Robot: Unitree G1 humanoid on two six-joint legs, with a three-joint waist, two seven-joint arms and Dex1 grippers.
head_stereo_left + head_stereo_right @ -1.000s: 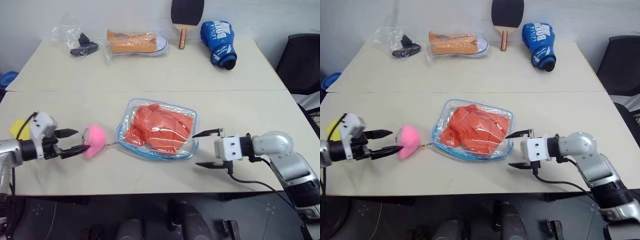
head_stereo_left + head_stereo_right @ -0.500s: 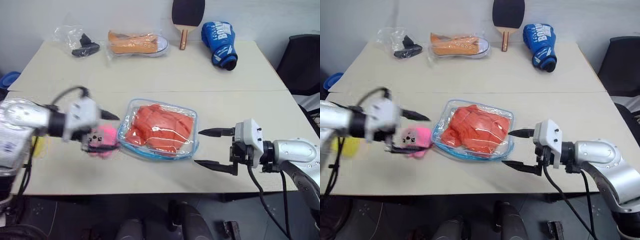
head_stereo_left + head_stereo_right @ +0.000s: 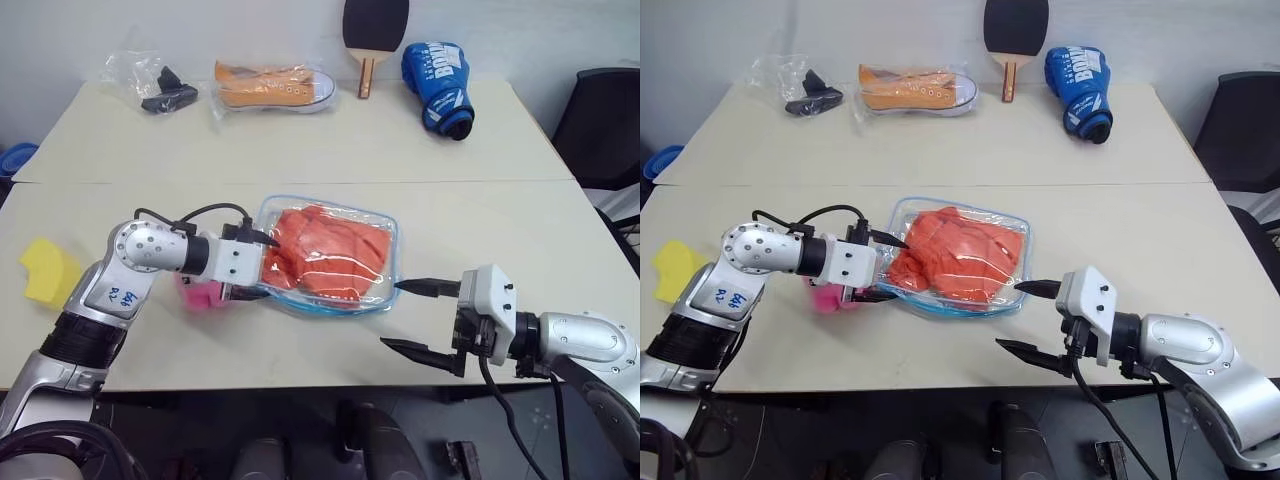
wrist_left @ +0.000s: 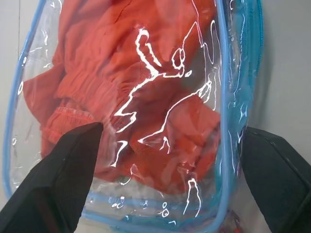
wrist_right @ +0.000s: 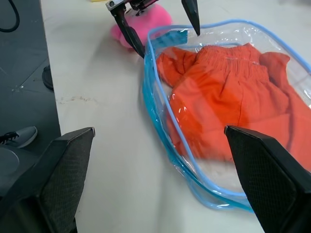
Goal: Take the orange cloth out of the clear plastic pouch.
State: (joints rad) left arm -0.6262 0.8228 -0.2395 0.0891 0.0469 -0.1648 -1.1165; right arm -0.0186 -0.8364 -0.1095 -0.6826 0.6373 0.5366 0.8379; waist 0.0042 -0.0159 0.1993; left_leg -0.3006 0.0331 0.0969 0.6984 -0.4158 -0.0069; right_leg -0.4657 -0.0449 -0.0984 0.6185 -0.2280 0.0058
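On the near table (image 3: pixel 520 240) lay the clear pouch (image 3: pixel 325 258), flat, blue trim all round, w/ the orange cloth (image 3: pixel 330 252) folded inside it, filling most of it. L gripper (image 3: pixel 258 266) sat at the pouch's left end, fingers spread wide, one tip over the top edge, other low by the near corner; pouch end lay between them, but contact couldn't be made out from where I stood – prob. not pinching anything. Pink plush charm (image 3: pixel 200 296) was just beside the pouch, tucked under/behind the L wrist. R gripper (image 3: pixel 420 318) hung off the pouch's right end, near the table's front edge, jaws also spread wide, holding nothing, upper tip close to the pouch corner but apart from it. Yellow sponge (image 3: pixel 46 273) at far left of the table.

On the back table (image 3: pixel 300 140): thin clear bag w/ a black item (image 3: pixel 160 88), orange sneaker (image 3: pixel 272 85) in its own wrap, ping-pong paddle (image 3: pixel 373 30) against the wall, blue boxing glove (image 3: pixel 437 85). Black chair (image 3: pixel 605 125) off to the right.
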